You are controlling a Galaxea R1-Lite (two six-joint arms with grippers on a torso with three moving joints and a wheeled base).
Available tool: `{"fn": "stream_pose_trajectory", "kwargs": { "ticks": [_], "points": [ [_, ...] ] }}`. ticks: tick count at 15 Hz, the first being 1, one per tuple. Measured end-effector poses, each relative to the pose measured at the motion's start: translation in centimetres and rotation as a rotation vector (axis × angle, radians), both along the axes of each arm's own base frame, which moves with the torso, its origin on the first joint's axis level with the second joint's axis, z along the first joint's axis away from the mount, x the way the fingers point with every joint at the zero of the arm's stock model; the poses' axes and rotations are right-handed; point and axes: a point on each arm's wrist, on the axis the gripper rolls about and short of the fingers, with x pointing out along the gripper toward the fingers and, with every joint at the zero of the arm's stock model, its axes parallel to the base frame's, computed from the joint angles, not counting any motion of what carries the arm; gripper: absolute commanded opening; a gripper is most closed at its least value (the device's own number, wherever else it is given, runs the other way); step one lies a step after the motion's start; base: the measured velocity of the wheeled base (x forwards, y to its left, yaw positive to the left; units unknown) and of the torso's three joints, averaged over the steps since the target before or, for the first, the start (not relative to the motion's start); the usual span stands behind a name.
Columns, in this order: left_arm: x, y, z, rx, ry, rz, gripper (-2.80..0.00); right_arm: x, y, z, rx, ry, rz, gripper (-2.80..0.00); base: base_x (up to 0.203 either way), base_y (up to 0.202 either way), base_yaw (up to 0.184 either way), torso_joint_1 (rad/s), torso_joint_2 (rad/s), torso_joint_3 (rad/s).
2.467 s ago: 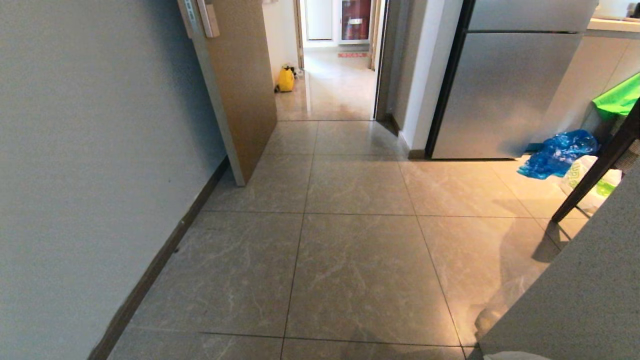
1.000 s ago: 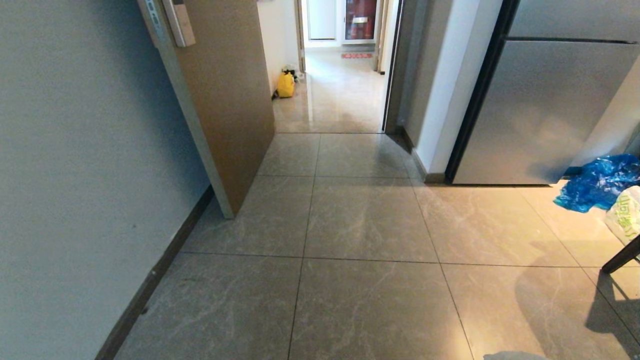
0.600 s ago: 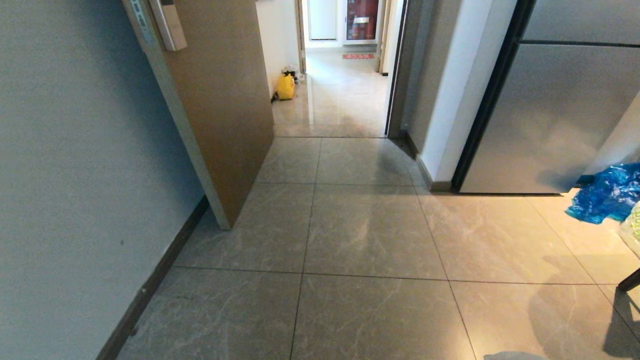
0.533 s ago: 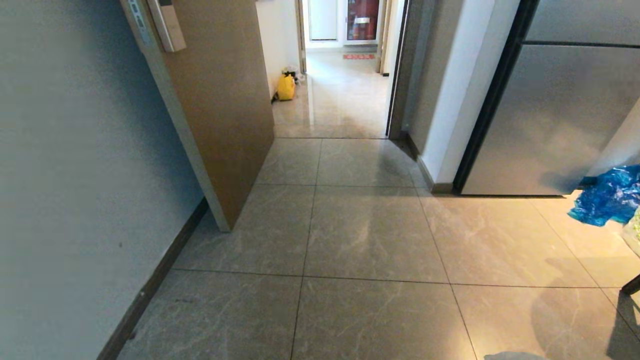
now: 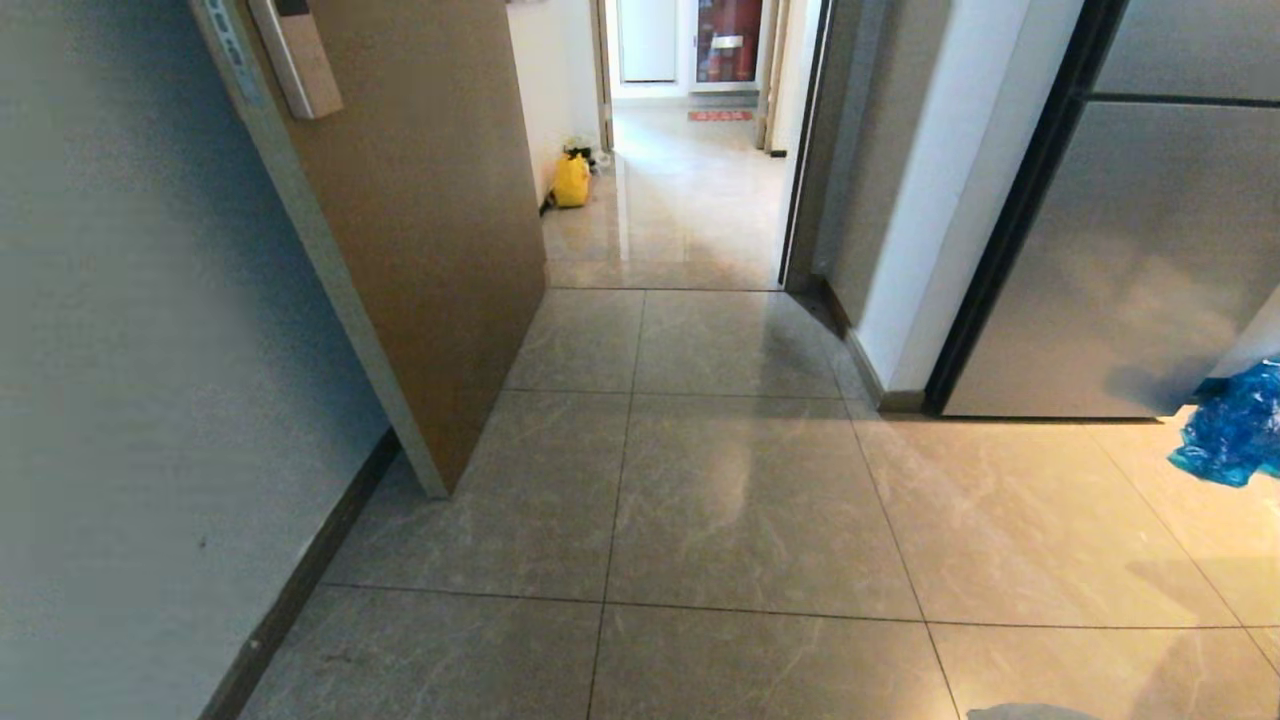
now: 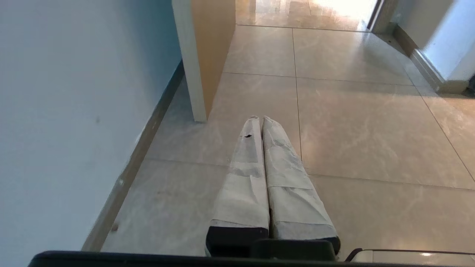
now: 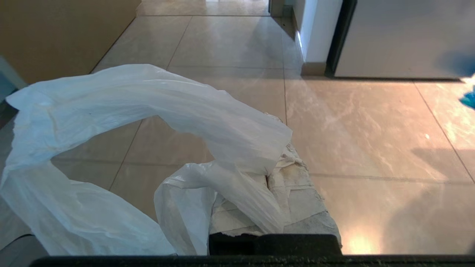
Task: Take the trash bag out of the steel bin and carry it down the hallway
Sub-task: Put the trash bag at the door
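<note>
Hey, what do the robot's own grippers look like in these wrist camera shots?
The left gripper has two long, tapering fingers wrapped in wrinkled off-white tape, with a small dark nick near one tip, set on a black base. The right gripper has the same off-white taped wrapping, grubbier and cracked, on a black base. No cables or printed markings show.

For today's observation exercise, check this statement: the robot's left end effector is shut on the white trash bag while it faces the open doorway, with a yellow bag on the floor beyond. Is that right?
Not quite: the right end effector is shut on the trash bag, as the right wrist view shows. The left end effector is shut and empty. The yellow bag beyond the doorway stands.
</note>
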Motion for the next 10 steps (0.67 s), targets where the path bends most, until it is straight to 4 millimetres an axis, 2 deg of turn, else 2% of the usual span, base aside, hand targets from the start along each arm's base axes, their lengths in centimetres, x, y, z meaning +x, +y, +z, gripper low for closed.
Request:
{"fn": "stream_pose_trajectory", "kwargs": {
  "ticks": [10],
  "points": [
    [0.0, 0.0, 0.01, 0.0, -0.001, 0.0, -2.8, 0.0, 0.0, 0.0, -0.001, 0.0, 0.0, -2.8, 0.192, 0.0, 0.0, 0.002, 0.0, 0.001]
  ]
}}
